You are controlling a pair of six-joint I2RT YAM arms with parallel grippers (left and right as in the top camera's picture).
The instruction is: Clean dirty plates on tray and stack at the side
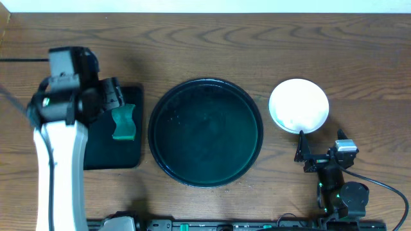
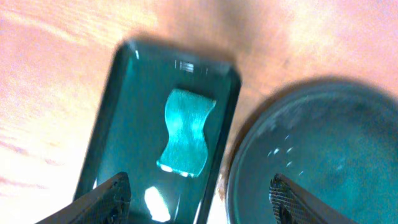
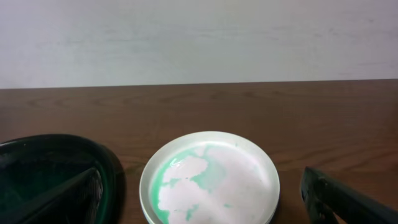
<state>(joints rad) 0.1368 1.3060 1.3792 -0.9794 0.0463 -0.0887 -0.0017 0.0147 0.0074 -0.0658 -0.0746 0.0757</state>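
**A:** Overhead first. How do things lie on the table [image 1: 212, 32]?

**B:** The tray [image 1: 160, 154] is in the middle with no plate on it. A small tray [image 1: 96, 157] sits just beside it on the left. The plate [image 1: 298, 106] is on the bare table to the right of the tray, close to its rim but apart from it. Whether others lie under it, I cannot tell.

**A:** Is it clean?

**B:** No. The right wrist view shows a teal smear across its bowl, so I judge a wipe is due.

**A:** So the sponge matters. Where is it?

**B:** The sponge [image 2: 185, 132] lies flat on the small tray, directly below and ahead of the left gripper [image 2: 198, 190]. Its long axis runs away from the robot and its narrow waist faces the fingers, so they straddle its short width. The left arm is far nearer to it.

**A:** And the grippers?

**B:** The left is part open and the right spread wide, both holding nothing. The right gripper [image 1: 320, 149] is held well above the table on the near side of the plate, facing it.

**A:** Is there room to move?

**B:** The sponge is clear of the small tray's rim on all sides. From there to the plate the way crosses the whole tray. Open wood lies beyond and to the right of the plate.
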